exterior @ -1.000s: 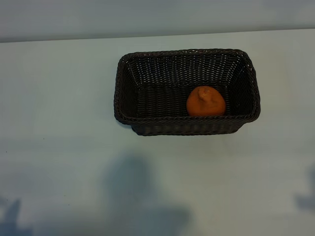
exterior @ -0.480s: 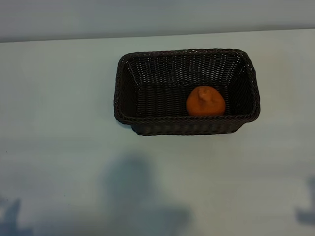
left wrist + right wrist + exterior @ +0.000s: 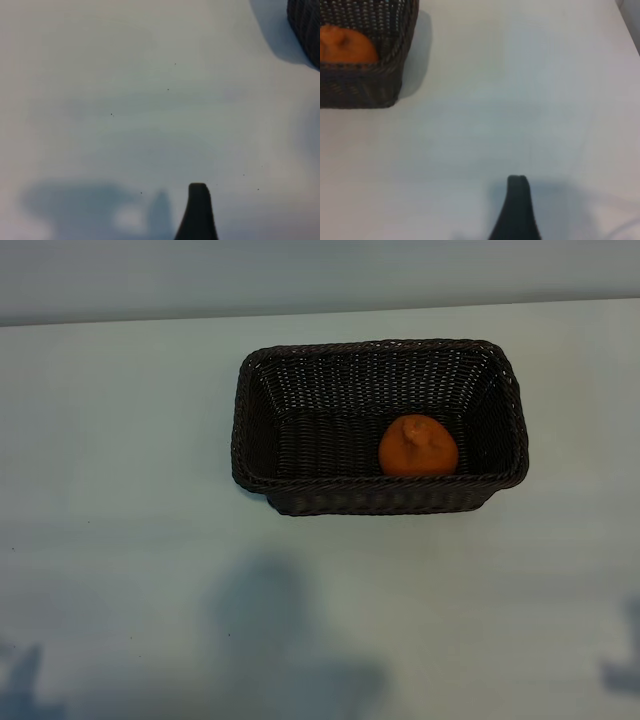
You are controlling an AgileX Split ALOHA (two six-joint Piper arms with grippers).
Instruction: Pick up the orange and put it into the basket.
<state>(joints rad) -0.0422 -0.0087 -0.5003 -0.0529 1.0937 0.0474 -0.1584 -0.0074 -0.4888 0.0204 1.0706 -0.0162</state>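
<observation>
Right wrist view: right claw (image 3: 516, 210) spread wide over bare table (image 3: 520, 100), empty, orange (image 3: 347, 45) in basket (image 3: 365, 85).

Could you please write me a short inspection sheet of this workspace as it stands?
Surface: pale table, bare apart from the basket, with faint shadows near the front edge.
Job's things: orange lies inside the dark wicker basket, toward its right end.
Clutter: nothing seen.
Grippers: left claw and right claw each show one dark fingertip over bare table, away from the basket, holding nothing.
Cables: nothing seen.
Surroundings: plain light wall behind the table.
</observation>
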